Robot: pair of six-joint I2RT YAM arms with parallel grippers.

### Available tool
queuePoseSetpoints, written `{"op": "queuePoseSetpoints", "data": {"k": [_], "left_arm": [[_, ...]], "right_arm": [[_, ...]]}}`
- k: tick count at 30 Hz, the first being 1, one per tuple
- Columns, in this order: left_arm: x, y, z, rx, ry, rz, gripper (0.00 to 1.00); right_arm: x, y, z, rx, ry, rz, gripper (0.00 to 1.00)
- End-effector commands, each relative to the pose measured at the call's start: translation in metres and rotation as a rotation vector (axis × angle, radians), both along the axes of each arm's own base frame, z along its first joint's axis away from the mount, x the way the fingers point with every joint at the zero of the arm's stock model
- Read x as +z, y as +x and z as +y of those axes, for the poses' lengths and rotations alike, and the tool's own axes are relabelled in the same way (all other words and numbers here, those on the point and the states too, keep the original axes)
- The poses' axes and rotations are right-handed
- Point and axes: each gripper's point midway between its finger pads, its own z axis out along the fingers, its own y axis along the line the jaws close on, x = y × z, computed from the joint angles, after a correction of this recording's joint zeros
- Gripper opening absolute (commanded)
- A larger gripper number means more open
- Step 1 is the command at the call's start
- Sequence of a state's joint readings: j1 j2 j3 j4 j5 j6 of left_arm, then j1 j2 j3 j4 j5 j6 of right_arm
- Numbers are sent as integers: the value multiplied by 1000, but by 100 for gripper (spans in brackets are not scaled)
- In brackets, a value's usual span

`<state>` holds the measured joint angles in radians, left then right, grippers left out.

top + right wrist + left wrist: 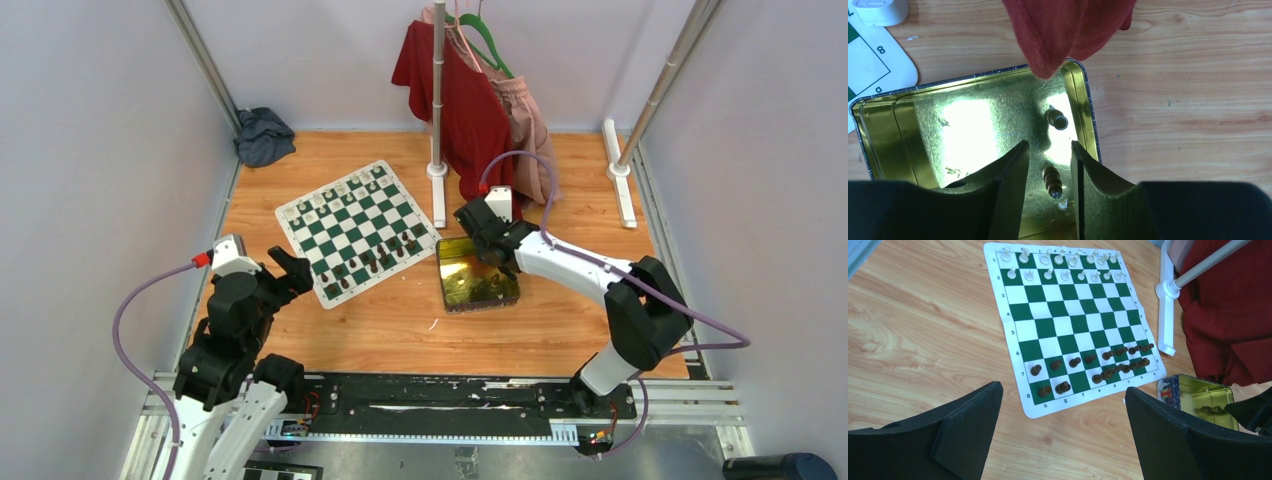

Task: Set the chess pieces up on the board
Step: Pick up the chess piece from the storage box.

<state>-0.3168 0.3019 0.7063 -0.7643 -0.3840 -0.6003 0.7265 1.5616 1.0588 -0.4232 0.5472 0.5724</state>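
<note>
Straddling dark chessman [1052,181] by tin rim [1087,117] — right jaws parted.

The board [1068,327], a flat mat with dark green and white squares and a white border, lies on the wooden table [923,340], turned at an angle to the table edges. The cream-white pieces [1063,260] stand upright on rows 1 and 2 and seem to fill both rows, while the dark brown pieces [1108,365] stand on rows 7 and 8, with at least one square of row 8 free and a crowded group toward the a corner. Two more dark pieces [1056,120] lie on their sides inside the shiny gold tin [913,125] just beside that corner of the board.
</note>
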Motion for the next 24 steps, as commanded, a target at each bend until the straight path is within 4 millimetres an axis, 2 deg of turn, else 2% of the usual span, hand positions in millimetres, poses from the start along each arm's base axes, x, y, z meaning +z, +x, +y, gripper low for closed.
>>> {"op": "queuePoseSetpoints", "data": {"k": [1, 7, 24], "left_arm": [[-3, 3, -4, -25, 14, 10, 100], [-4, 4, -5, -27, 15, 13, 100], [-4, 4, -5, -30, 18, 14, 100]], "right_arm": [[-11, 4, -8, -49, 4, 13, 42], [-22, 5, -11, -59, 10, 34, 45], [-41, 10, -20, -90, -3, 55, 42]]}}
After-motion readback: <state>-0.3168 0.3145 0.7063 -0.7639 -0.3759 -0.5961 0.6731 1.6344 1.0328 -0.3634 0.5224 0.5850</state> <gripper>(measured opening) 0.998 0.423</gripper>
